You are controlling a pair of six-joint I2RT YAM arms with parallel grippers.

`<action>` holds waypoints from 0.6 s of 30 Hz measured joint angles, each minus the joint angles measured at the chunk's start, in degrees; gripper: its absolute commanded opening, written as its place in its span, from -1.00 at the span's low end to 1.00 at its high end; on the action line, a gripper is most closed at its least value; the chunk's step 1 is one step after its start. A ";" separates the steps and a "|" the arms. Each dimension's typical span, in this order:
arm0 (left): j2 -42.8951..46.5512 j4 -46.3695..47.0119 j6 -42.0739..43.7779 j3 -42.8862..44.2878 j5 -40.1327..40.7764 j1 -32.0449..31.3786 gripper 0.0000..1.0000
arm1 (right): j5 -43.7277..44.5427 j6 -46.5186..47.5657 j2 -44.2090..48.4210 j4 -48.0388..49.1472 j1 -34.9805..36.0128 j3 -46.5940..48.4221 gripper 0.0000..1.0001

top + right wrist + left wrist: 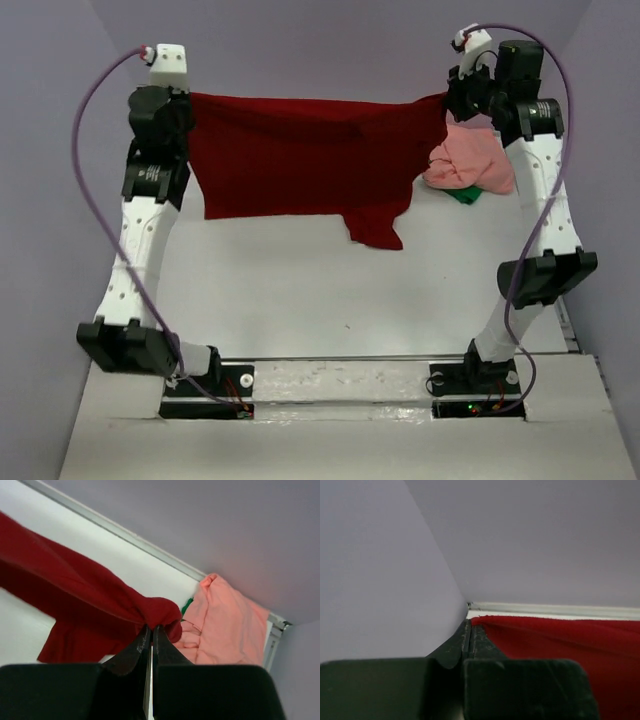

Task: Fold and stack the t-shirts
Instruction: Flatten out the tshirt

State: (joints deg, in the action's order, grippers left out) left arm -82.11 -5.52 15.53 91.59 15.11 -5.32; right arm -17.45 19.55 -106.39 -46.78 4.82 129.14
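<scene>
We judge the task to be well under way: a small stack of folded shirts already lies at the far right, as far as we can see. On the left, our left gripper [186, 103] sits high above the table [300, 310] with its fingers [454, 649] pressed together on one upper corner of the dark red t-shirt [300, 150]. The left wrist view shows the jaws closed, with the red cloth's edge running off from their tips. The shirt hangs between the two arms as a wide sheet. Its top edge is pulled nearly straight with a slight sag in the middle, and its lower hem is level along most of the width, with one part (a sleeve, we think) dropping lower toward the right side. The cloth looks soft and limp, with shallow wrinkles, and we cannot tell whether its lower edge touches the table or hangs just off it. Further right, our right gripper [452, 100] is clamped on the other upper corner, where the right wrist view shows the fabric bunched into a knot at its tips. Just beyond it, at the far right of the table, the salmon pink t-shirt [470, 162] lies loosely folded in a compact bundle, and a bit of green fabric [463, 196] peeks out from under its near edge. What is left is laying the red shirt flat, folding it and adding it to the stack.
</scene>
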 measured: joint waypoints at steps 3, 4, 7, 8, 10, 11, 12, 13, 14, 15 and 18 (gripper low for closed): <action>9.01 0.24 0.61 -0.22 0.96 0.09 -1.00 | -0.22 -0.02 7.67 0.13 0.00 -1.36 -1.00; 11.21 0.15 0.76 -0.31 1.18 0.09 -1.00 | -0.46 -0.04 10.97 0.59 0.02 -2.27 -1.00; 18.29 -0.20 0.96 -2.43 1.27 0.09 -1.00 | -0.59 -0.02 19.71 1.79 0.00 -7.63 -1.00; 20.74 -0.70 0.94 -3.98 1.05 0.09 -1.00 | -0.59 -0.02 23.34 1.88 0.00 -10.05 -1.00; 24.11 -2.12 0.76 -7.52 0.35 0.09 -1.00 | -0.55 0.04 28.63 1.95 0.02 -14.21 -1.00; 26.77 -3.13 0.61 -9.81 -0.31 0.09 -1.00 | -0.46 0.15 30.88 2.05 0.02 -16.11 -1.00; 28.39 -3.89 0.52 -11.63 -1.03 0.09 -1.00 | -0.24 0.17 32.46 2.19 0.02 -17.57 -1.00; 29.90 -5.01 0.46 -13.29 -1.77 0.15 -1.00 | 0.07 0.20 34.67 2.08 -0.04 -19.47 -1.00; 31.04 -5.68 0.44 -14.49 -2.34 0.33 -1.00 | 0.24 0.20 35.87 2.19 -0.15 -20.81 -1.00; 31.82 -6.64 0.44 -15.61 -2.99 0.55 -1.00 | 0.55 0.20 37.07 2.12 -0.31 -22.03 -1.00; 33.27 -8.94 0.42 -16.90 -4.13 1.53 -1.00 | 0.63 0.17 38.86 1.64 -1.16 -23.93 -1.00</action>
State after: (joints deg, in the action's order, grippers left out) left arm -48.84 -14.46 15.94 74.70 10.98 -3.79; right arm -16.82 19.73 -67.53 -45.15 3.66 105.21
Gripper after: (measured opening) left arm 0.014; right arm 0.023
